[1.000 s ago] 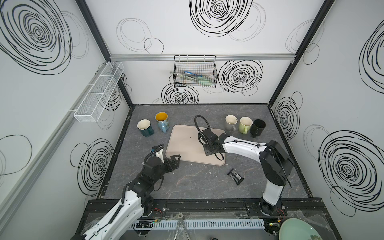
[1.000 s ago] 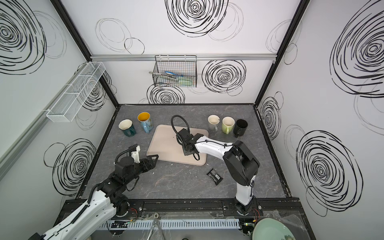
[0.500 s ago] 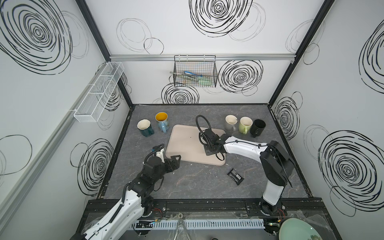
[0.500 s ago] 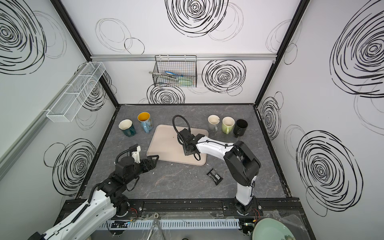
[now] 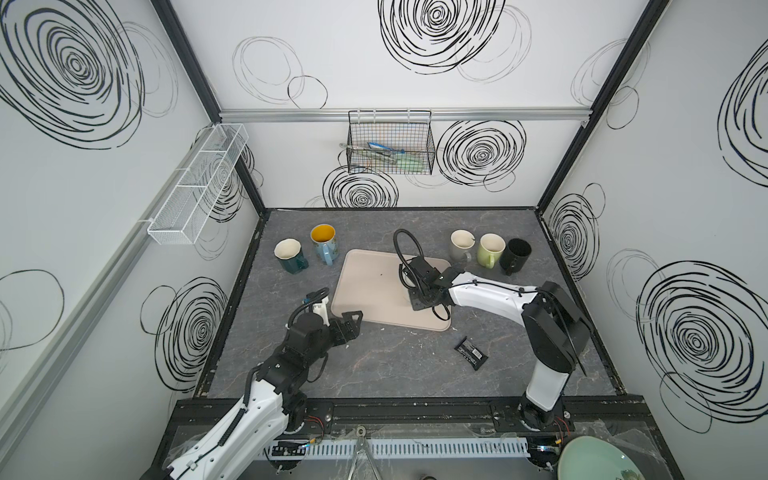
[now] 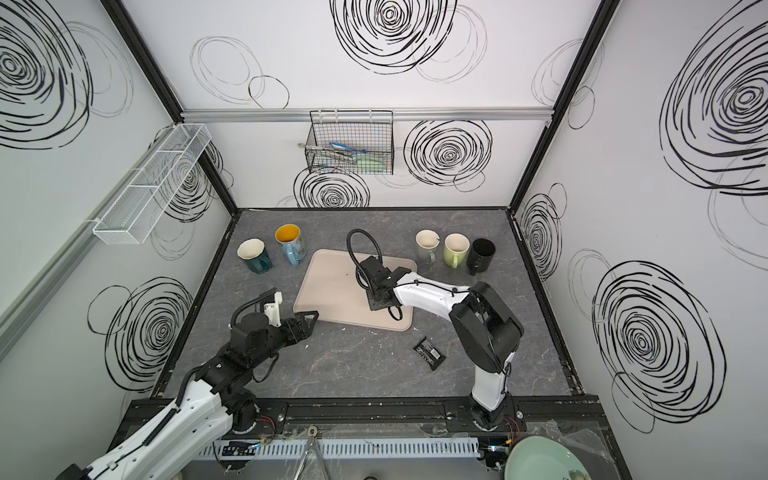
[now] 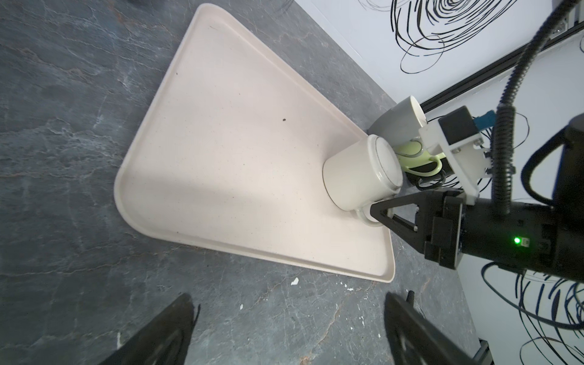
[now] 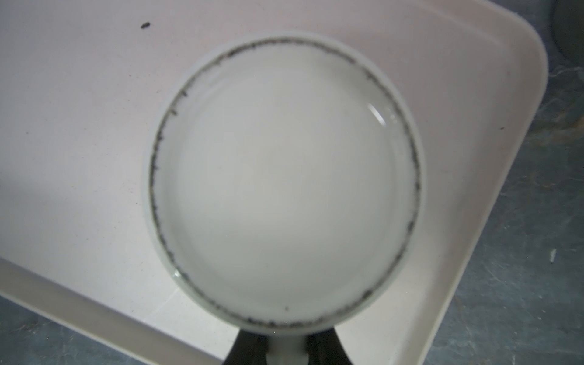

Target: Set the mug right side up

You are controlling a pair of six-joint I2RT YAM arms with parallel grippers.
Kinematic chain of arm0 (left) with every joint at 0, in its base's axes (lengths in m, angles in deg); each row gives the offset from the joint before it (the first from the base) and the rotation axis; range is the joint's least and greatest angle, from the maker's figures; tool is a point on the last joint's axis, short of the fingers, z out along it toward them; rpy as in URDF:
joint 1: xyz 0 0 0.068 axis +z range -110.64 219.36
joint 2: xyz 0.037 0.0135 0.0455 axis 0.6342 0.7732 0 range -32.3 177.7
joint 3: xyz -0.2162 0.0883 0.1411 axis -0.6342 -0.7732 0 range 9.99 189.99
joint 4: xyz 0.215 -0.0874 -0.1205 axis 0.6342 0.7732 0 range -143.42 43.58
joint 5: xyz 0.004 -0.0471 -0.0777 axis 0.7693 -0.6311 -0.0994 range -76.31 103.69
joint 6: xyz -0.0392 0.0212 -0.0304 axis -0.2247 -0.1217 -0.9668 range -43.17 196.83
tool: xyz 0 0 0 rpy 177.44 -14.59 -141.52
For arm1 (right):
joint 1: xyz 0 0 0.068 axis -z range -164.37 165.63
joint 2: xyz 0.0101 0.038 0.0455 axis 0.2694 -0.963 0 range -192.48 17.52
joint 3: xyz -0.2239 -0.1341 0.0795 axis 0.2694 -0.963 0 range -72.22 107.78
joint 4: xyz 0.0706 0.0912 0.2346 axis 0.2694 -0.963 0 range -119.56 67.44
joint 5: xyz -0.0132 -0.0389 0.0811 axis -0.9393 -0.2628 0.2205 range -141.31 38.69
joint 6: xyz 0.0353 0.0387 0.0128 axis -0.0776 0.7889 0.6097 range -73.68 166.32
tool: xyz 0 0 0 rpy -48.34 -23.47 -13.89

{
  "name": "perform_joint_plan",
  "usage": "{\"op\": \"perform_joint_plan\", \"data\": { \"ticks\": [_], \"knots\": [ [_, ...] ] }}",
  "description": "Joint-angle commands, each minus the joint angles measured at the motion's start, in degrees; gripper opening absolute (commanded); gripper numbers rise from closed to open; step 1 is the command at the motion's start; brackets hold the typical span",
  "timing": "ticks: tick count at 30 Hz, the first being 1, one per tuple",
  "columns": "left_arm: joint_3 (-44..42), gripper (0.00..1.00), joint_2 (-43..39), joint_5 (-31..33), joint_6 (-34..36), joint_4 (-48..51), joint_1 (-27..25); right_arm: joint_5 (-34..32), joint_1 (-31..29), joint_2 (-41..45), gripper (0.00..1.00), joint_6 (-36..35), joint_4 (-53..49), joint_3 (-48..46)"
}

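Comparing with a second ago, almost nothing has changed: the right gripper (image 7: pixel 376 212) has shifted only slightly, and the left gripper (image 5: pixel 347 321) stays where it was. The mug (image 7: pixel 363 177) stands bottom up on the tray (image 5: pixel 365 286), close to the far right corner, with the raised rim just beside it. Behind that corner a grey mug (image 5: pixel 460 245) stands near; the left half of the tray lies bare. The right arm reaches low across the tray, its jaws closed tight on the mug's handle. The left arm hovers over the worktop (image 5: pixel 374 365) at the tray's near left corner, jaws spread wide and holding nothing.
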Motion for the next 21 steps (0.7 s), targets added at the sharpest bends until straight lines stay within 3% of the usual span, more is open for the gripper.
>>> {"op": "perform_joint_plan", "data": {
  "ticks": [1, 21],
  "knots": [
    [0.23, 0.96, 0.08, -0.82, -0.26, -2.66, 0.40, 1.03, 0.21, 3.12, 0.08, 0.64, -0.21, -0.24],
    [0.08, 0.96, -1.61, -3.76, -0.50, -4.21, 0.36, 4.90, 0.04, 6.69, 0.06, -1.62, 4.17, -0.15]
  ]
}}
